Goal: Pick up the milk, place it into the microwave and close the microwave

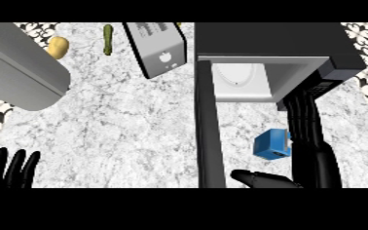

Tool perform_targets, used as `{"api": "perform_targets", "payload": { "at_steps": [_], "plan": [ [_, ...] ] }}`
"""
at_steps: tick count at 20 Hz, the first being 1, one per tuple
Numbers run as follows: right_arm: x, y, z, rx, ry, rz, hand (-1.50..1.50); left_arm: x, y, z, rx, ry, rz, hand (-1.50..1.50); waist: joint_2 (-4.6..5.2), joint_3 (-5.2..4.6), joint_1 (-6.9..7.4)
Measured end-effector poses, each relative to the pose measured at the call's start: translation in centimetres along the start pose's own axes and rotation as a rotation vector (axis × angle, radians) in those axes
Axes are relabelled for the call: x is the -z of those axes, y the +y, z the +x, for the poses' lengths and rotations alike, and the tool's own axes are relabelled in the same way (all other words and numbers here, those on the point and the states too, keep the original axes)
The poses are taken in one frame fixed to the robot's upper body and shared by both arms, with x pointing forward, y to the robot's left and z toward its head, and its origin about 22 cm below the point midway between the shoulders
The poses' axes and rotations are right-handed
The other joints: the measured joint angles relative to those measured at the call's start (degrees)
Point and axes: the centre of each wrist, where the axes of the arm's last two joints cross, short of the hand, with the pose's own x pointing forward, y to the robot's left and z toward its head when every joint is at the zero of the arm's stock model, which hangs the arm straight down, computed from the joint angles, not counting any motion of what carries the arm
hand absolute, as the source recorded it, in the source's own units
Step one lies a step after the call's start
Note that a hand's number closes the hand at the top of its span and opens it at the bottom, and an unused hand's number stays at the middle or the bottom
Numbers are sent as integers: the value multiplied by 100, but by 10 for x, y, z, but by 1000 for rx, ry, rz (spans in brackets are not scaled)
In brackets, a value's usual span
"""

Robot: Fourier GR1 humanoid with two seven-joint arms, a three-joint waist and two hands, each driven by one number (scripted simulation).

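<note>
At the lower right of the frame, my right hand [313, 151] stretches straight, open fingers beside the small blue milk carton [271, 144], holding nothing. Above it gapes the black microwave [287, 44], door [207, 126] open. My left hand [18, 168] rests open at lower left.

Speckled white stone counter [122, 122]. Upper left: yellow potato [58, 47] near slim green cucumber [108, 39]. Silver toaster [156, 48] w/ slots, tilted. Large grey rounded object [28, 73] at left edge.
</note>
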Motion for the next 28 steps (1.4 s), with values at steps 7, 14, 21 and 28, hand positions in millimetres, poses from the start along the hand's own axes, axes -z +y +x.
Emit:
{"api": "perform_targets", "payload": {
  "at_steps": [7, 14, 21, 28],
  "plan": [
    [-15, -33, -44, -38, 34, -39, -150, -7, 2, 4, -3, -2, 3, -150, 0, 1, -7],
    [-31, -57, -74, -45, 55, -36, -150, -5, 4, 5, -4, -2, -2, -150, 1, 1, -14],
    [-30, -66, -94, -78, 41, 3, -150, -15, 4, 1, -11, -6, -7, -150, -1, -1, 4],
    [-26, -67, -119, -84, 36, 8, -150, -18, 6, -2, -12, -4, -13, -150, 1, 0, 6]
  ]
}}
